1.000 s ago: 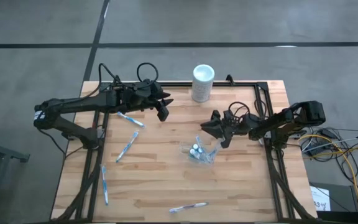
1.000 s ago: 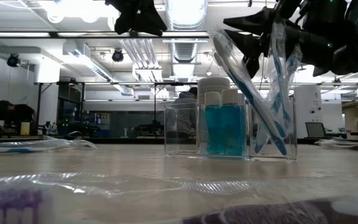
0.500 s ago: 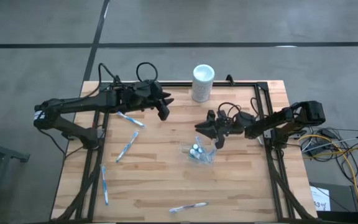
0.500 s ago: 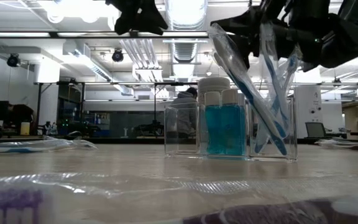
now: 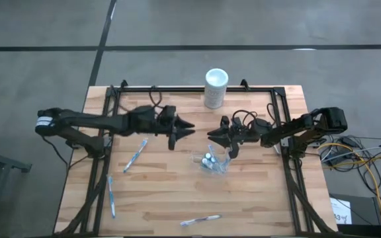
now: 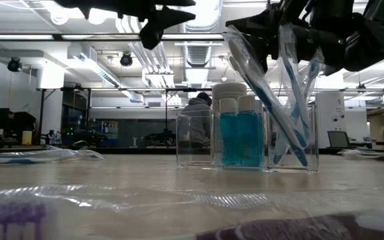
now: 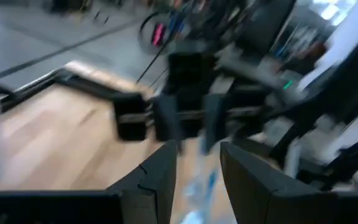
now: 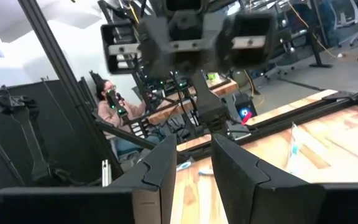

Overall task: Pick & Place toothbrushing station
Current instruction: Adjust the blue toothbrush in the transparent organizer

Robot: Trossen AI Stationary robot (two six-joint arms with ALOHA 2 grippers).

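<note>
Pale wood here on the surface [image 5: 170, 192], planks butted together, a smooth matt finish with visible grain. Black metal rails [image 5: 197, 88] frame it, dull sheen. The organiser [image 6: 245, 140] is clear glossy plastic, light glinting on its walls; teal-filled tubes [image 6: 241, 137] inside look glassy with white caps. Loose toothbrushes [image 5: 135, 156] lie in crinkly transparent wrappers. The white cylinder [image 5: 216, 88] looks smooth, matt plastic. Both pincers, left pincer [image 5: 180, 129] and right pincer [image 5: 220, 140], are dark matt plastic.

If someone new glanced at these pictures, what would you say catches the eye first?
Probably the two dark arms meeting nose to nose at mid-table, the left gripper facing the right gripper with a small gap between. Just below them sits the clear organizer holding teal bottles and toothbrushes, with a white cylinder at the far edge.
</note>
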